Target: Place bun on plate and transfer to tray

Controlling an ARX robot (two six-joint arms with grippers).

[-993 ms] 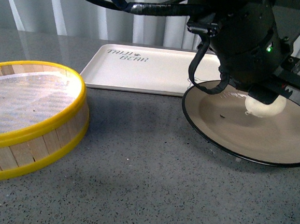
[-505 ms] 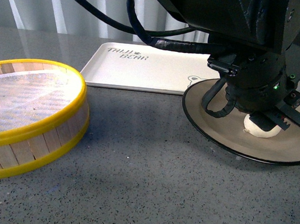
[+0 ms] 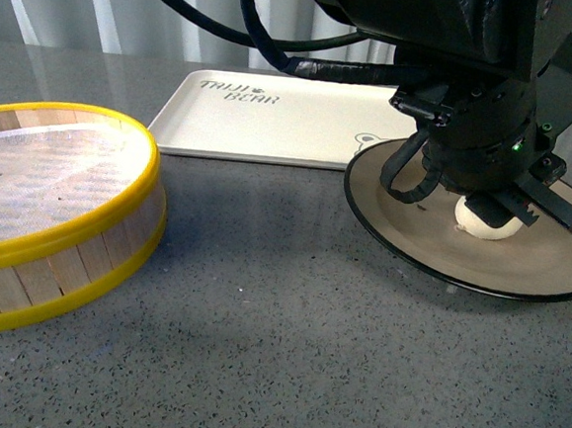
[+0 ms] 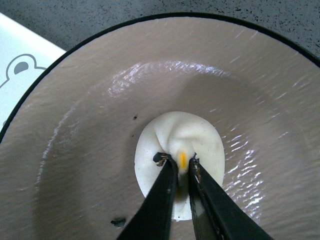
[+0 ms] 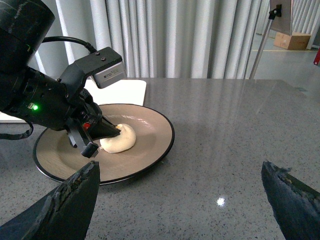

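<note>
The cream-white bun (image 3: 487,224) rests on the grey-brown plate (image 3: 422,247) with a black rim, at the right of the table. My left gripper (image 4: 179,161) is shut on the bun's (image 4: 180,145) pleated top, pressing down from above; it also shows in the right wrist view (image 5: 116,131) on the bun (image 5: 120,141). The plate fills the left wrist view (image 4: 90,130). The cream-white tray (image 3: 273,124) with "BEAR" lettering lies behind the plate, its corner under the plate's rim. My right gripper (image 5: 182,187) is open and empty, to the side of the plate (image 5: 150,155).
A yellow-rimmed wooden steamer basket (image 3: 57,226) stands at the left front. White curtains hang behind the table. The left arm's black body and cables (image 3: 455,79) hang over the plate.
My left gripper has come down with the bun from just above the plate until the bun rests on the plate's surface. The view has shifted slightly.
</note>
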